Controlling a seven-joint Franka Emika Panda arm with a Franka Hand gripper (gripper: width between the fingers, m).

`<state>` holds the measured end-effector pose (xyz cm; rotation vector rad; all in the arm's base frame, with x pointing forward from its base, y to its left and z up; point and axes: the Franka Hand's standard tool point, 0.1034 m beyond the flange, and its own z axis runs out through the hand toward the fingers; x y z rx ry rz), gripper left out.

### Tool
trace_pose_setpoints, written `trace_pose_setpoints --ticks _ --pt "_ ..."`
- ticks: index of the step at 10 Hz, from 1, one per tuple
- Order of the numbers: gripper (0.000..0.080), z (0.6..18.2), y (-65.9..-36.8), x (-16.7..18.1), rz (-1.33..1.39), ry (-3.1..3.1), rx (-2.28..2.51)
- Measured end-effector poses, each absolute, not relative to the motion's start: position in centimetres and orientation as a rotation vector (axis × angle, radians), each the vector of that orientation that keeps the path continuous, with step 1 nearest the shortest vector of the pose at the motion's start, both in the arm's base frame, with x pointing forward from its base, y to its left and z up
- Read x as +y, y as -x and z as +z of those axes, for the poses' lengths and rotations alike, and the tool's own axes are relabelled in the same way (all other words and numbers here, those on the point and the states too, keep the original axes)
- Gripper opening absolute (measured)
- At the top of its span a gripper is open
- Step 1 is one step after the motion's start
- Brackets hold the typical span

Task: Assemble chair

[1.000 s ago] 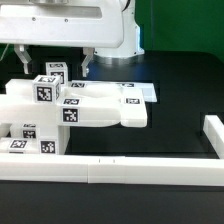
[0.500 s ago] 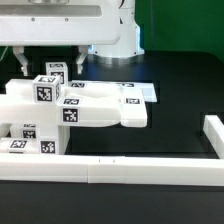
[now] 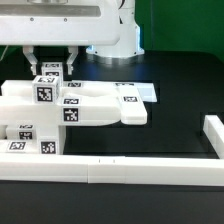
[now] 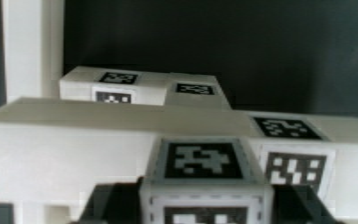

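A black surface (image 3: 170,110) fills the exterior view, fenced by a long white border rail (image 3: 130,169) running along 6 o'clock and a shorter rail (image 3: 213,136) standing at 3 o'clock. At 12 o'clock the robot's large white housing (image 3: 70,20) fills the top of the frame, with a green backdrop (image 3: 185,25) showing behind it toward 1 o'clock.

The chair parts (image 3: 75,105), white blocks and panels carrying black-and-white square tags, cluster from 9 o'clock to the centre of the frame, one flat panel (image 3: 128,98) reaching toward the middle of the surface. Smaller tagged pieces (image 3: 25,140) stand at 8 o'clock, just behind the long rail.

The gripper (image 3: 48,62) hangs at 11 o'clock, its two fingers (image 3: 28,58) closed on a small tagged cube (image 3: 50,72) atop the cluster. The wrist view looks down on the same tagged cube (image 4: 201,163) close up, with white blocks (image 4: 87,135) around it and black surface (image 4: 282,50) beyond.
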<state>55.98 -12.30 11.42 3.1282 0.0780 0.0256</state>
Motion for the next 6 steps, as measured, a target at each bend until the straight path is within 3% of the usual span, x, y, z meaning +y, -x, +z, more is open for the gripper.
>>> trace_pose_setpoints --ticks 6 --pt "0.0284 11.42 -55.97 -12.28 0.029 -3.087 -0.546"
